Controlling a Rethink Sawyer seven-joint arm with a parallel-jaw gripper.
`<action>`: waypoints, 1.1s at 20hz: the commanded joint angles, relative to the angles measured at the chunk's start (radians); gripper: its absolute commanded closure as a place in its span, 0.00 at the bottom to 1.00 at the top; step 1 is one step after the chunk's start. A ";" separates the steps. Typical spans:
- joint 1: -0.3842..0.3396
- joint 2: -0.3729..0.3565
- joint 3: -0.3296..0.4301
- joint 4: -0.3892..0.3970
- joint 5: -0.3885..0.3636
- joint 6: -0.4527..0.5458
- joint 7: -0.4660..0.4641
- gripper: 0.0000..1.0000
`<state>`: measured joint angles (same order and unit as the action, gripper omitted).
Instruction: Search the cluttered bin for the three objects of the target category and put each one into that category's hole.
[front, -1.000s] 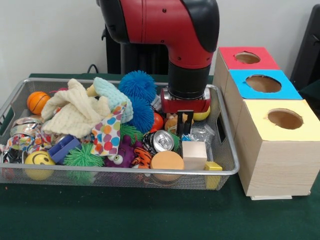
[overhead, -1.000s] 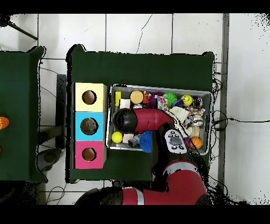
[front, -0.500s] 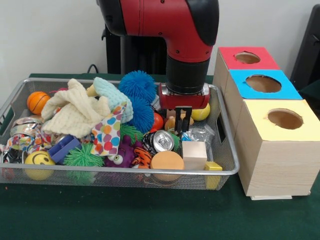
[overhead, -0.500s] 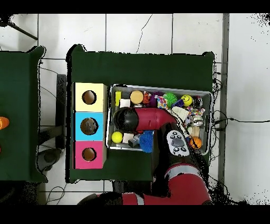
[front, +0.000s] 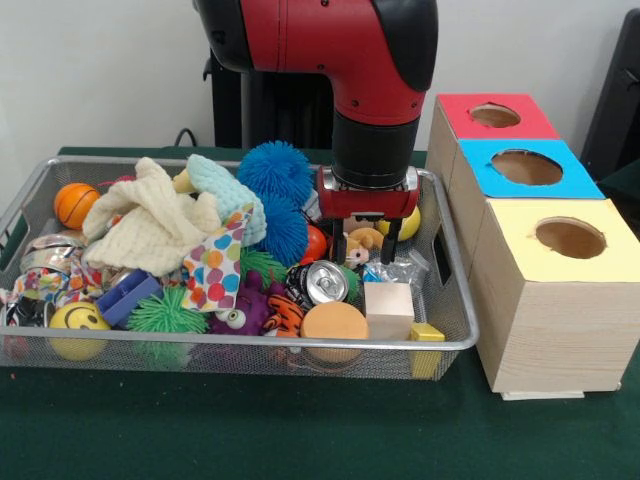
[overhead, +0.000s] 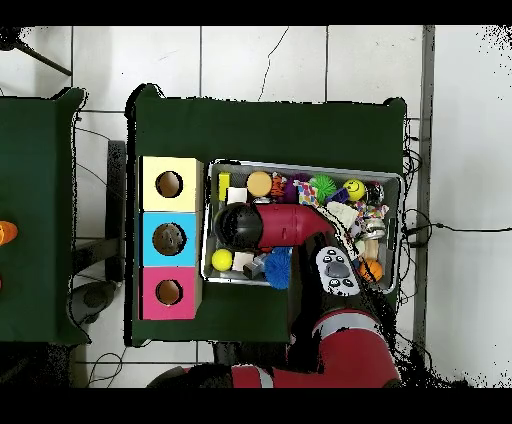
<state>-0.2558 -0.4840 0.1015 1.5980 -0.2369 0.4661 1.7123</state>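
**A:** Which step are we showing here?

**B:** We are showing the search-and-pick step. The gripper (front: 362, 248) is hanging inside the wire bin (front: 240, 341), just behind and above the silver can (front: 325, 281). Its claw is released: the two dark fingers (front: 339, 247) are standing apart, one on each side of a small tan toy (front: 365, 238).

**A:** Are we gripping that toy?

**B:** No, we are only straddling it; the fingers are not pressing on it. We are judging it to be the piece aimed at, though we cannot tell what category it belongs to. It is lying behind the can, with a yellow ball (front: 408, 226) further back and towards the boxes, and a wooden block (front: 388, 305) in front of it, beside the can.

**A:** What is the next move calling for?

**B:** We are expecting a short descent and a closing of the fingers on the toy alone, with care not to catch the clear plastic wrap (front: 405, 268) lying beside the can. A lift clear of the rim would follow, then a carry to one of the three holes beyond the can: in the red-topped box (front: 497, 132), the blue-topped box (front: 527, 186) or the yellow-topped box (front: 520, 250).

**A:** And the overhead view?

**B:** There the arm (overhead: 285, 225) is covering the claw, so we are reading the grip from the front view only.
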 joint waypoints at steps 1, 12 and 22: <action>-0.025 0.015 0.031 0.090 -0.016 0.027 0.063 0.00; 0.019 0.015 0.031 0.229 -0.020 -0.100 0.145 0.00; 0.109 0.035 -0.008 0.255 0.026 -0.183 0.211 0.00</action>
<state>-0.1890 -0.4879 0.0877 1.7734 -0.2360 0.3249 1.7122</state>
